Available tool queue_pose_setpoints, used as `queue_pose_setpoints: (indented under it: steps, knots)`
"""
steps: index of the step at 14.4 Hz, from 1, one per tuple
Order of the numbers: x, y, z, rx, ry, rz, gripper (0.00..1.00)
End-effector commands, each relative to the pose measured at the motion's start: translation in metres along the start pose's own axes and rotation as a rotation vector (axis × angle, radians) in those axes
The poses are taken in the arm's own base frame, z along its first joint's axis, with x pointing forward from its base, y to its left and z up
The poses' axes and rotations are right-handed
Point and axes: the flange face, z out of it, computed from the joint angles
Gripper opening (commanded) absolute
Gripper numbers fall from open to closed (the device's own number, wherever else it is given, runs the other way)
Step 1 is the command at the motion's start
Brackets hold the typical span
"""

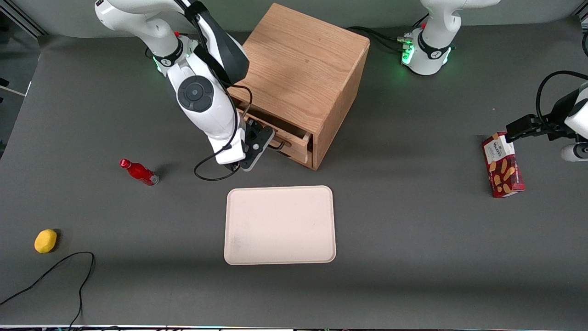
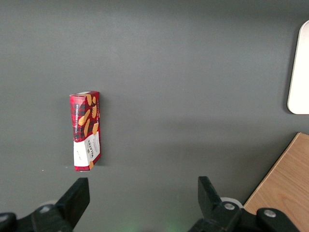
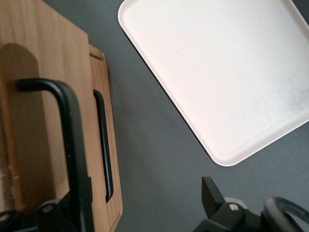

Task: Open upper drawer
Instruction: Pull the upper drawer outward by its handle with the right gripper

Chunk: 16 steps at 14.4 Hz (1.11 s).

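The wooden cabinet [image 1: 303, 78] stands at 12 o'clock from the cream tray [image 1: 280, 225]. Its upper drawer [image 1: 294, 138] is pulled partly out, toward the tray. The gripper [image 1: 268, 142] sits in front of that drawer, its fingers set wide, one beside the black bar handle [image 3: 67, 130]; the lower drawer's handle [image 3: 104, 145] runs just beside it.

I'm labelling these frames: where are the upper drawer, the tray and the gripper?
upper drawer [image 1: 294, 140]: front view, on its oak front panel.
tray [image 1: 280, 225]: front view, on its bare flat middle.
gripper [image 1: 268, 145]: front view, at the drawer's handle.
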Motion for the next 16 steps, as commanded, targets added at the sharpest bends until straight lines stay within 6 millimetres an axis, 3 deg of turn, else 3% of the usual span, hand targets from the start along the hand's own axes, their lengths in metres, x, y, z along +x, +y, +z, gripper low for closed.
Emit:
queue_pose_setpoints:
  steps: [1, 5, 10, 16]
  knots:
    - [0.009, 0.017, 0.002, 0.008, 0.021, -0.022, 1.0]
    - [0.014, 0.029, -0.006, 0.0, 0.036, -0.004, 1.0]
    - [0.017, 0.03, -0.016, 0.007, 0.028, -0.006, 1.0]
    - [0.01, 0.052, -0.026, 0.0, 0.01, -0.005, 1.0]
